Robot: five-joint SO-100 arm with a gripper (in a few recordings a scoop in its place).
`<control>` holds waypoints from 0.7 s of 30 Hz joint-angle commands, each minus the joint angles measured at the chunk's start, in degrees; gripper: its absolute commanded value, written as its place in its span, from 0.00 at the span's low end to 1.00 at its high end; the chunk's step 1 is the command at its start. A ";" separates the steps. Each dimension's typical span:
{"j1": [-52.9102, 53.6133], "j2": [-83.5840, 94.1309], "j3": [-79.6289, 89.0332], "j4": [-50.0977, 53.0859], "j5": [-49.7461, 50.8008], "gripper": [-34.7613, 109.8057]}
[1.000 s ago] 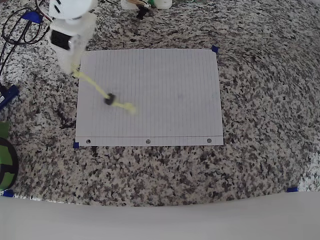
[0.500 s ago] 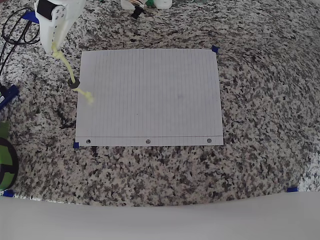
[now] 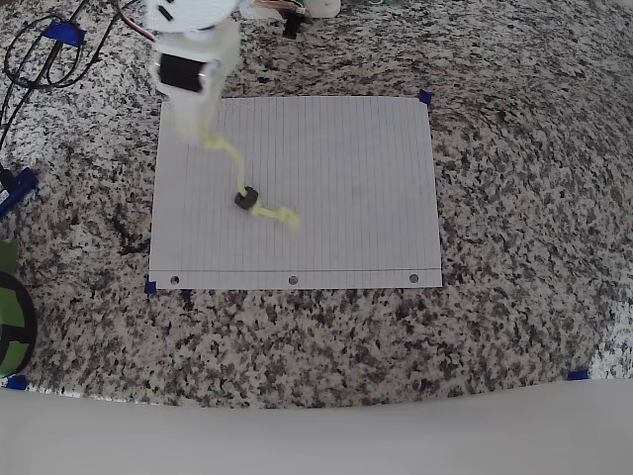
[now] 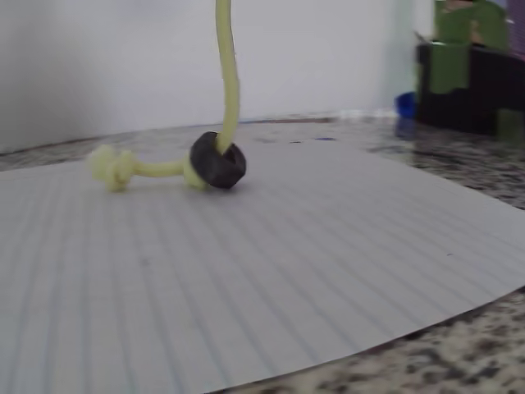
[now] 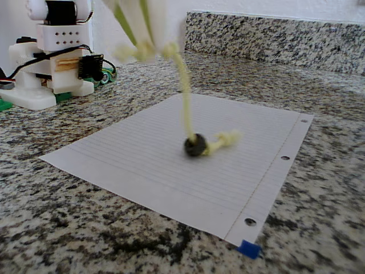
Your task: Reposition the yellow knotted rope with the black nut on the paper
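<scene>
Rope (image 3: 229, 170): thin, pale yellow-green cord, soft and slightly fuzzy, with a lumpy knot at its free end. Threaded through a black nut (image 3: 245, 199), a small dark ring with faceted sides, matte.

Paper (image 3: 346, 178): white lined loose-leaf sheet, flat on the counter (image 3: 514, 198); 3 punched holes along the long edge nearest the bottom of the overhead view; blue tape bits at some corners. Counter is speckled grey, white and black granite, polished.

Nut sits on the paper in its left half in the overhead view, touching the sheet. From the nut a short tail of rope lies flat on the paper, ending in the knot toward lower right. The other length rises steeply from the nut; in the wrist view it runs almost straight up out of the picture, slightly bowed.

Arm: white plastic, blurred in the overhead view, reaching in from the top left, over the paper's upper-left corner. Gripper (image 3: 203, 137) points down above the sheet, clear of it.

Gripper (image 5: 149, 48): in the fixed view, blurred white fingers (image 5: 162, 28) pressed together on the rope's upper end, pinching it at or near the top knot. Rope hangs from there down to the nut.
</scene>
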 commanded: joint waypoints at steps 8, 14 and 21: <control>-14.06 0.70 3.96 -7.38 2.55 0.25; -24.26 0.18 6.42 -9.14 6.77 0.24; -32.26 -2.90 13.45 -14.41 10.81 0.24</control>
